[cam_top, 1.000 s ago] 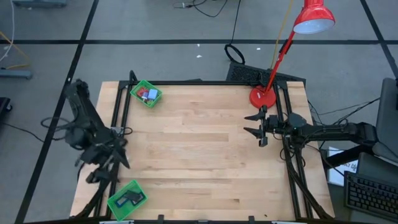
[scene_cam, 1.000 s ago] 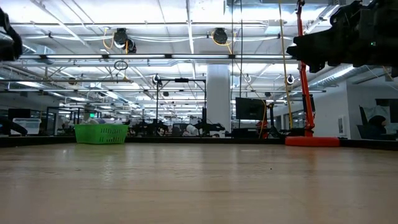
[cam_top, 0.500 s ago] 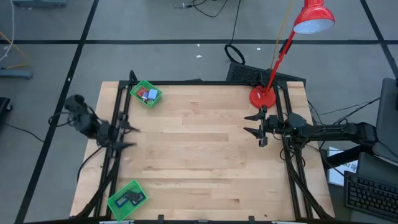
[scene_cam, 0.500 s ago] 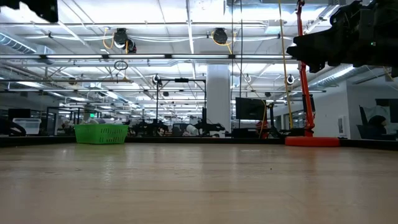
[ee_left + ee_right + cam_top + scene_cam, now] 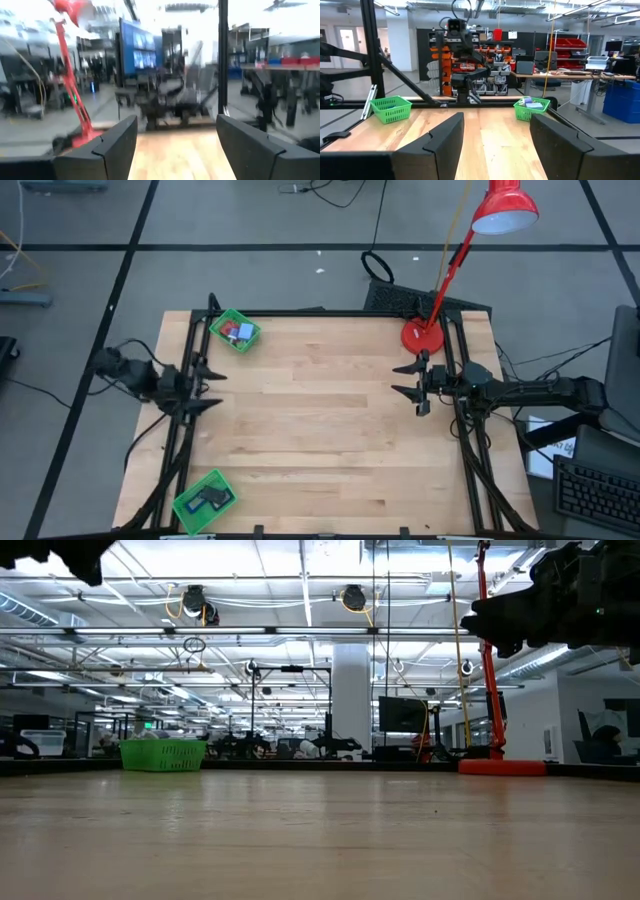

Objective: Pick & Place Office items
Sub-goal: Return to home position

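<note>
We are hovering our left gripper wide open and empty over the table's left edge. Our right gripper, also spread and empty, is facing it from the right edge, with bare wood between. The office items are sitting in the far green basket and the near green basket, both along the left edge.

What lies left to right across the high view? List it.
left gripper, open → bare wooden table → right gripper, open → red lamp's shade. The far green basket and near green basket overlap the left gripper's span, so they are omitted.
</note>
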`<state>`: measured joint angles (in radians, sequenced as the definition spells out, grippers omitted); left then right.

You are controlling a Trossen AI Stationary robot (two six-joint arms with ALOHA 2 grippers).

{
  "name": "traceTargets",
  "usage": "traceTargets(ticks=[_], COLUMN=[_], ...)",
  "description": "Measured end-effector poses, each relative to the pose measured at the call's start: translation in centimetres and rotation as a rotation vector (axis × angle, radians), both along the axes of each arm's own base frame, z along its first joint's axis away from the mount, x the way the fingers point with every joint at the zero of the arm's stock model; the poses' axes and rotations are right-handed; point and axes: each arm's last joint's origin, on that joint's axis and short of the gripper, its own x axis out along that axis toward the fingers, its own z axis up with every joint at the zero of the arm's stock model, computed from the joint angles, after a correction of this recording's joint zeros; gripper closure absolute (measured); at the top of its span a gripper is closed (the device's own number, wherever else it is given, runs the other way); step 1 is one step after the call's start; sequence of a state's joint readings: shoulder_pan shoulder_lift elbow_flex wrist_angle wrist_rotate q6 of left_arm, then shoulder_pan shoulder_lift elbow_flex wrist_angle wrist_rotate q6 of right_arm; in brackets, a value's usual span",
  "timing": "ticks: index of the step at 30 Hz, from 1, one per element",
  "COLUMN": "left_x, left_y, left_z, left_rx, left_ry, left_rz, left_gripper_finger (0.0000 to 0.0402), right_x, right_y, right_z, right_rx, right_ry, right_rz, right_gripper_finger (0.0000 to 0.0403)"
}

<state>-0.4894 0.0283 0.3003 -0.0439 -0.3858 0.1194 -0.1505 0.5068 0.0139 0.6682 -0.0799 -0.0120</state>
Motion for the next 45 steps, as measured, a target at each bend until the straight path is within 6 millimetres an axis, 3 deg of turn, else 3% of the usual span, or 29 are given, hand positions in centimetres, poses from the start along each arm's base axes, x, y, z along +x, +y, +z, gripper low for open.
traceTargets(ticks=[3,12,16,26,31,37,45], left_x=[0.7,1.8,2.4,2.8,3.3,3.4,3.4], left_y=[0.0,0.6,1.1,2.4,2.8,3.1,3.2], left_z=[-1.5,-3.1,-4.8,-5.7,-7.6,-7.8,-8.8], left_rx=[-0.012,-0.085,-0.115,-0.166,-0.169,-0.137,-0.124], left_ry=[0.065,0.027,0.062,0.081,0.091,0.113,0.214], left_rz=[0.008,0.012,0.031,0.055,0.053,0.081,0.121], left_gripper_finger=[0.0125,0.0127,0.0122,0.0130,0.0139,0.0149,0.0134], right_x=[0.0,0.0,0.0,0.0,0.0,0.0,0.0], right_y=[0.0,0.0,0.0,0.0,0.0,0.0,0.0], right_z=[0.0,0.0,0.0,0.0,0.0,0.0,0.0], right_rx=[0.000,0.000,0.000,0.000,0.000,0.000,0.000], right_ry=[0.000,0.002,0.002,0.001,0.001,0.001,0.001], right_rz=[0.000,0.000,0.000,0.000,0.000,0.000,0.000], right_gripper_finger=[0.0187,0.0185,0.0188,0.0182,0.0185,0.0182,0.0185])
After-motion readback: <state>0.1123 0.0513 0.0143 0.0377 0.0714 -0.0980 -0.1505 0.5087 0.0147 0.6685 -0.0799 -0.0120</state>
